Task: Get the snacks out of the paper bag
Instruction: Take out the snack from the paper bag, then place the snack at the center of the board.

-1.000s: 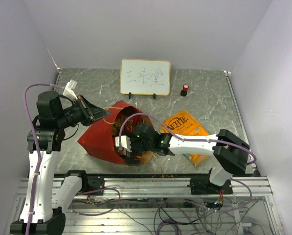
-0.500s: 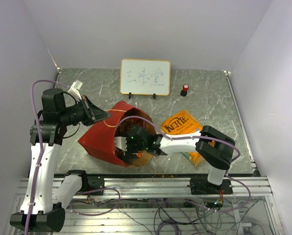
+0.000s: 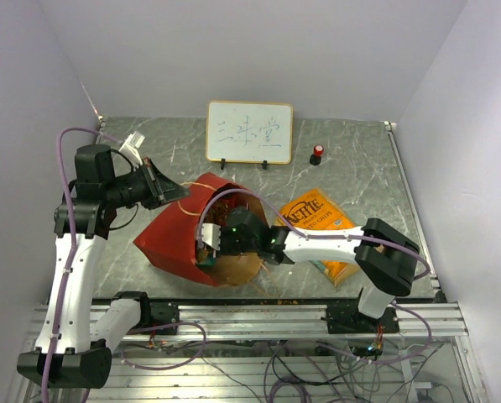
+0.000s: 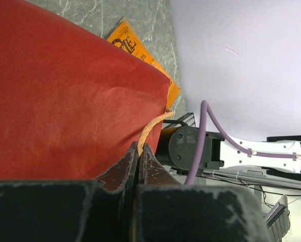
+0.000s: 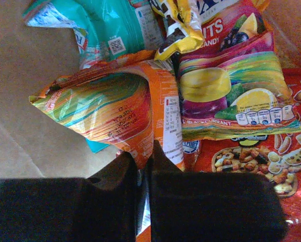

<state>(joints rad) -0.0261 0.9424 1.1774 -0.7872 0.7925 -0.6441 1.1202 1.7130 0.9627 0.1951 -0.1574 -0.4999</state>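
Paper bag [image 3: 173,237]: lay on its side, mouth open.
Inside: orange packet [image 5: 115,111], teal packet [image 5: 115,30], fruit-candy packet [image 5: 231,91], red packet [image 5: 263,169].
Right gripper [image 5: 143,159]: in the bag, clamped on the orange packet.
Left gripper [image 4: 138,151]: pinched the string handle [image 4: 153,123].
Outside: orange chip bag [image 3: 317,218], beside the paper bag.

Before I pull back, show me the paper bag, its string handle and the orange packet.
paper bag [image 3: 170,235]: top view, red outer side.
string handle [image 4: 153,123]: left wrist view, mid-strand.
orange packet [image 5: 115,106]: right wrist view, bulging front.
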